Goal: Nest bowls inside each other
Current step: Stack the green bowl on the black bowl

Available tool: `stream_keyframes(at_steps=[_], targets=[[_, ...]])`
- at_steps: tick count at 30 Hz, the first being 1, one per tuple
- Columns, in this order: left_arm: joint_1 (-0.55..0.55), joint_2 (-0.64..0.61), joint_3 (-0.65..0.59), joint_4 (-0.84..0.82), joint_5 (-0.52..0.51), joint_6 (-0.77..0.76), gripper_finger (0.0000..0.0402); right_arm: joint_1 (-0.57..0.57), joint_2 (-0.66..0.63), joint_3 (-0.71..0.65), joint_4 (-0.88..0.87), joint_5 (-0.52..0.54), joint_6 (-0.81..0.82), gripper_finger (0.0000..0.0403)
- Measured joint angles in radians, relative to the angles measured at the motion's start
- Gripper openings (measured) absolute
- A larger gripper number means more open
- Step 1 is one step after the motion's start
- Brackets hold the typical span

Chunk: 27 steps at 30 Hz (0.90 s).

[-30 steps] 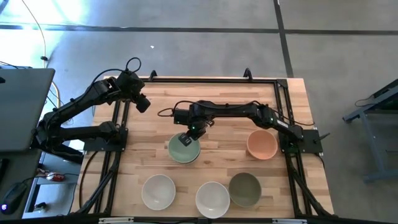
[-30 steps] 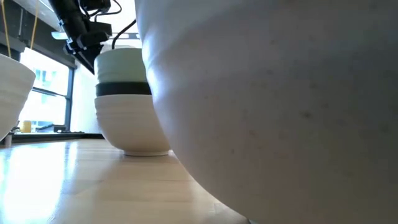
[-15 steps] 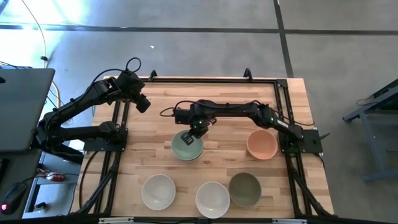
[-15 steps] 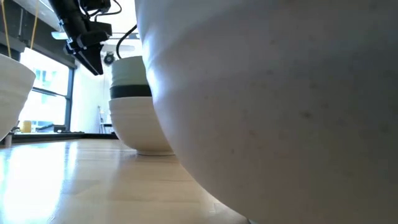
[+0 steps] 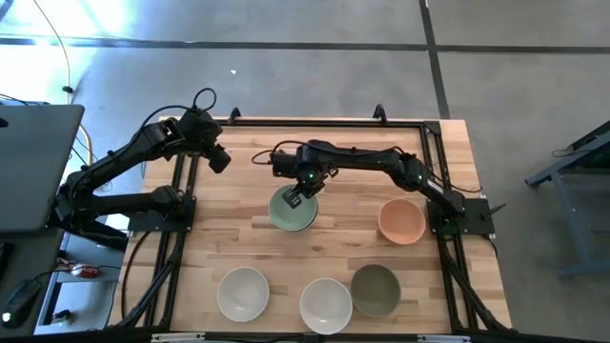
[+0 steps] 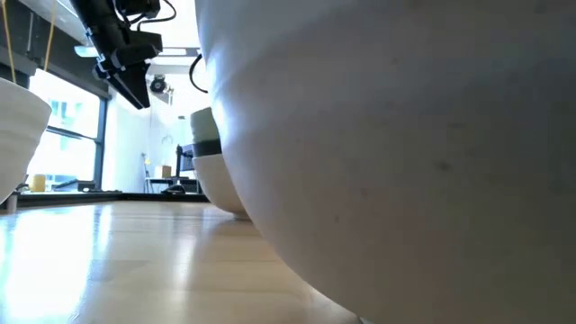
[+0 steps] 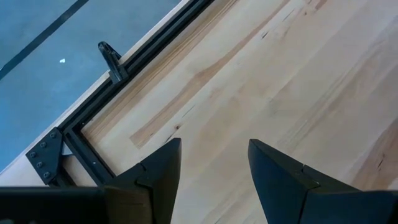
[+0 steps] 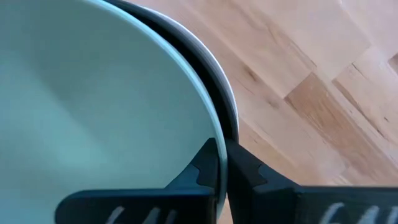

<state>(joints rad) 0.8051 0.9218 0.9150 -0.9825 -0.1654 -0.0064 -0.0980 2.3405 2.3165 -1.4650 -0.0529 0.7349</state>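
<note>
My right gripper (image 5: 295,200) is pinched narrow on the rim of the mint bowl (image 5: 291,211), one finger (image 8: 205,171) inside the wall and the other outside, with the rim clamped between them. That mint bowl sits nested in a black bowl (image 8: 214,81), whose dark rim shows just past my outer finger, and in the low view the black band rides on a white bowl (image 6: 216,184) beneath it. The stack rests on the wooden table (image 5: 229,224), directly under my fingertips, near the table's middle.

Beyond my right fingers, toward the arm's own base, the peach bowl (image 5: 401,221) stands well apart from the stack. Along the front edge lie a white bowl at the left (image 5: 242,292), a middle white bowl (image 5: 326,304) and the olive-grey bowl (image 5: 375,290), the last two touching or nearly so.

My left gripper (image 7: 211,168) hangs at the far left corner over bare wood, fingers part open with nothing between them, well away from every bowl.
</note>
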Motion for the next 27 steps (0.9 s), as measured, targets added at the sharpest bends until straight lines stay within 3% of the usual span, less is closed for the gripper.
stream_keyframes(at_steps=[9,20,27], targets=[[0.000,0.000,0.000,0.000,0.000,0.002,0.0177,-0.002,0.000,-0.001,-0.001,-0.004,-0.018,0.0006],[0.000,0.000,0.000,0.000,0.010,0.003,0.0177,-0.007,-0.001,-0.001,-0.002,-0.011,-0.018,0.0101],[0.000,0.000,0.000,0.000,0.026,0.002,0.0177,-0.007,-0.001,-0.001,-0.001,-0.007,-0.037,0.0125]])
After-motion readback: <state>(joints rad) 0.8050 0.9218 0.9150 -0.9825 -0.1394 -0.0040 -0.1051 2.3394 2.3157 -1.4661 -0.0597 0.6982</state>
